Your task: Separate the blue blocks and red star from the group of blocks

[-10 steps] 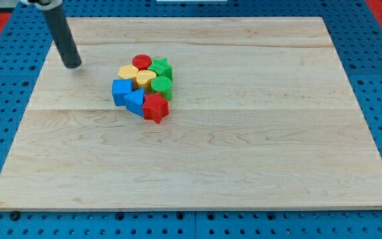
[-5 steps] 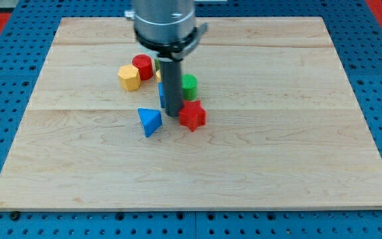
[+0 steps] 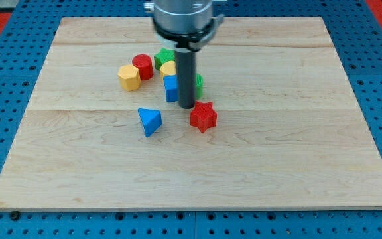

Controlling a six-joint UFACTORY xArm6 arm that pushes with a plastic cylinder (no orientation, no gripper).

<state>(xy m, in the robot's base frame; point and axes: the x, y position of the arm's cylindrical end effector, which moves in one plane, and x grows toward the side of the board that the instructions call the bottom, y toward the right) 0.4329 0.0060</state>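
One red star point(image 3: 203, 117) just right-below my tip point(image 3: 187, 106), seemingly apart.

Red cylinder point(image 3: 142, 66) touches yellow block point(image 3: 129, 78), apparently hexagonal, on wooden board point(image 3: 277, 153)

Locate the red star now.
Red star sits near board centre, just below-right of my tip, apart from the blue triangle on the view's left.

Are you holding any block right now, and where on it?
Nothing is held; I have only a rod. My tip sits on the board just right of the blue block, up-left of the red star.
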